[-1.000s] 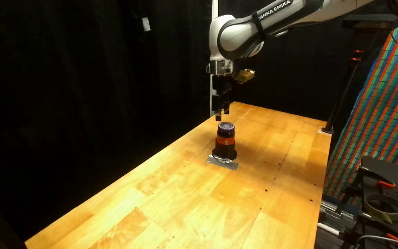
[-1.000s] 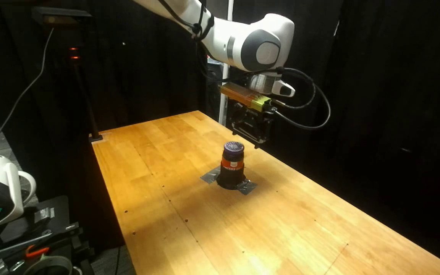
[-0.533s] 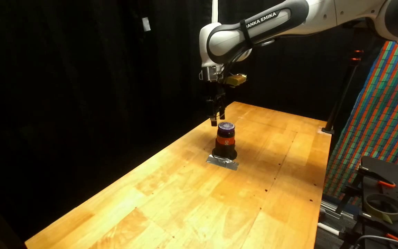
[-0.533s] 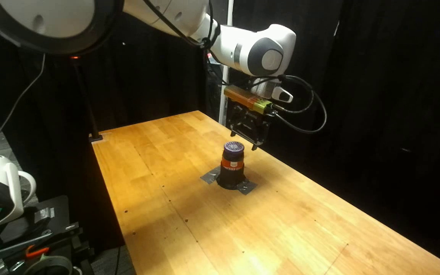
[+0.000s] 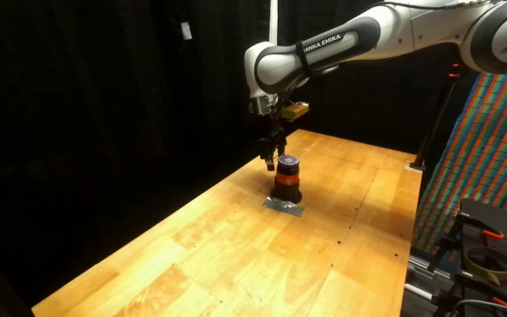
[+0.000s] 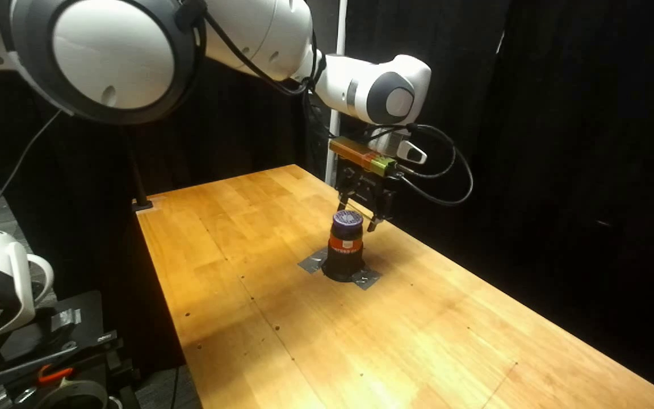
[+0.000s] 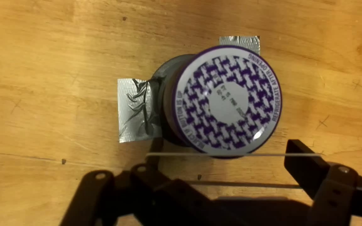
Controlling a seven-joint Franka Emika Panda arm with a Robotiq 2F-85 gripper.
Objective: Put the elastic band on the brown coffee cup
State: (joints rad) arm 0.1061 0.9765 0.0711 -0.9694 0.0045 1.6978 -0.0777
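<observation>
The hand, spread wide inside the elastic band, should centre it above the purple-lidded jar before lowering.

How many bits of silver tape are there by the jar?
2. In the wrist view, one bit of silver tape sticks out left of the jar; another bit peeks out past its top edge, toward the right. More might be hidden underneath.

Wrist view close above cup, facing down; both exterior views farther, slanting down, sharing table
</observation>
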